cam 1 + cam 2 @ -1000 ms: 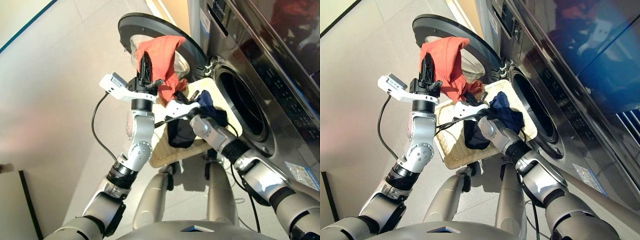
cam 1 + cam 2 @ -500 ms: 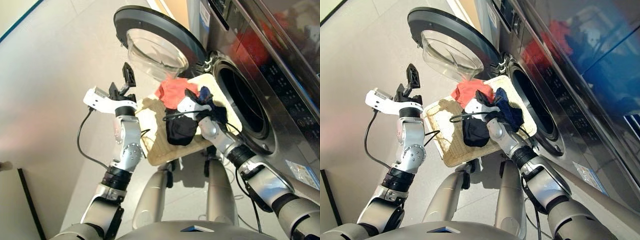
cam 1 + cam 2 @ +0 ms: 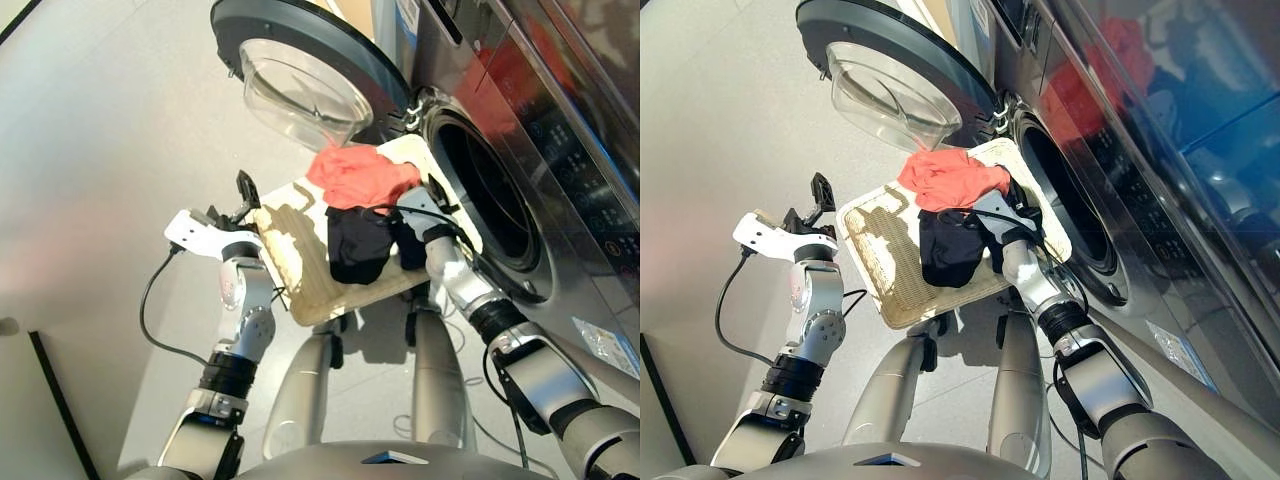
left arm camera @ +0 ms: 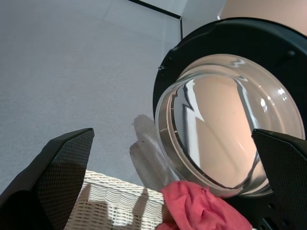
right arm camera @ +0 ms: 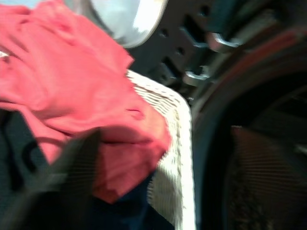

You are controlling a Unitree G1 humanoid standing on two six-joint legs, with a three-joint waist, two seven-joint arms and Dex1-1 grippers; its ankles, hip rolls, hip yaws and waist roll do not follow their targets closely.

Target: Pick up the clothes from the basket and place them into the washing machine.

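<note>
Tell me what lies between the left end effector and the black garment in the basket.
Only bare wicker of the basket: the left end effector hangs open at its outer rim, and the black garment lies further in. The left eye view shows it.

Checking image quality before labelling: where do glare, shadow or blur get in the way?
Eye views: the washing machine front mirrors red and blue reflections; sunlit basket carries hard shadows. Right wrist view: motion blur smears the coral-red garment. Left wrist view: sharp, highlights on the porthole door.

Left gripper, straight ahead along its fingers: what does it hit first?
Likely the glass bowl of the open washer door, right of centre between the open fingers of the left gripper. The red garment and basket lie lower. Depth is unclear.
</note>
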